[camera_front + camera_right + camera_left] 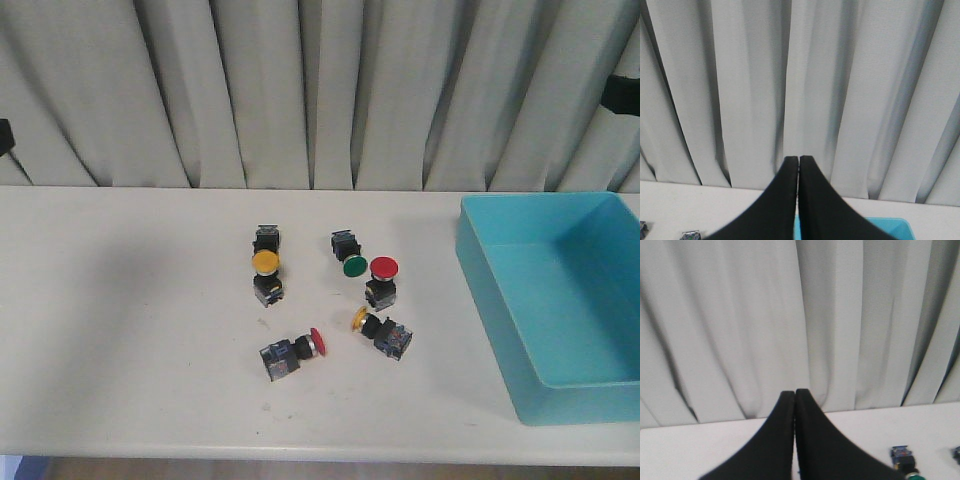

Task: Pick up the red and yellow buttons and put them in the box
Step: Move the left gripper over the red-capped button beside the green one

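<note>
In the front view, buttons lie in a cluster mid-table: a yellow button standing cap up, a red button standing, a red button on its side, and a yellow button on its side. The turquoise box sits at the right and holds nothing I can see. Only a bit of each gripper shows in the front view. My left gripper is shut and empty, raised above the table. My right gripper is shut and empty, with the box's rim behind it.
A green-capped button lies beside the standing red one. A dark button body sits behind the yellow button. Grey curtain hangs along the table's far edge. A green button shows in the left wrist view.
</note>
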### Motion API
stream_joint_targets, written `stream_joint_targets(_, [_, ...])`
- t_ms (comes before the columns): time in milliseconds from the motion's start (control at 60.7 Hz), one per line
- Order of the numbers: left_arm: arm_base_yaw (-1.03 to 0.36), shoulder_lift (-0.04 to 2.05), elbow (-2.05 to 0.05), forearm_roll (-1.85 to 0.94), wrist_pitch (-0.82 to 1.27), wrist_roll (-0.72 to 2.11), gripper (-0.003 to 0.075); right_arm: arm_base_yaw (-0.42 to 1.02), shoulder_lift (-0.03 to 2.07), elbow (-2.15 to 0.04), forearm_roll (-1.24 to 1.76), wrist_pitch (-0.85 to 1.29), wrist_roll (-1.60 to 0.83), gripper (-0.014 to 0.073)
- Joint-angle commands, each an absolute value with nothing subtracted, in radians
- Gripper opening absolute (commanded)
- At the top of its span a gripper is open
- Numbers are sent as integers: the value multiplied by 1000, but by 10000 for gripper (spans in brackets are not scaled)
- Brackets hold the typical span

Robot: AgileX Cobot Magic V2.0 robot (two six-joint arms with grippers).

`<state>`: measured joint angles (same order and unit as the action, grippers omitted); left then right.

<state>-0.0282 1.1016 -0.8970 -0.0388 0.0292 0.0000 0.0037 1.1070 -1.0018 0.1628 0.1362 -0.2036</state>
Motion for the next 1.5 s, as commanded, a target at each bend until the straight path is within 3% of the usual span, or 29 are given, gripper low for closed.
stream_joint_targets(0, [-55,1131,-941,-68,-68,-59,-4,4,1090,-1040,158,107,-238,25])
stream_joint_targets(115, [-97,1179,-999,-59,16,-42,33,4,1090,-1040,126,150,-296,115])
stream_joint_targets(198, [-134,1218,-1065,-31,82,19,97,4,1090,-1040,105,166,-314,239])
stream_joint_targets(379, [-218,1321,-1208,-32,174,53,357,4,1102,-1037,108,212,-309,541])
stream_joint_targets(511, [-276,1410,-1279,-35,197,52,542,4,1125,-1036,148,228,-297,644])
stream_joint_targets(626, [-322,1493,-1353,-61,241,52,611,4,1137,-1036,216,252,-297,643])
stream_joint_targets(972, [-377,1840,-1610,-138,438,53,586,4,1164,-1036,247,358,-297,570])
stream_joint_targets(1483, [-417,2068,-1663,-134,407,63,586,4,1164,-1036,246,397,-298,563])
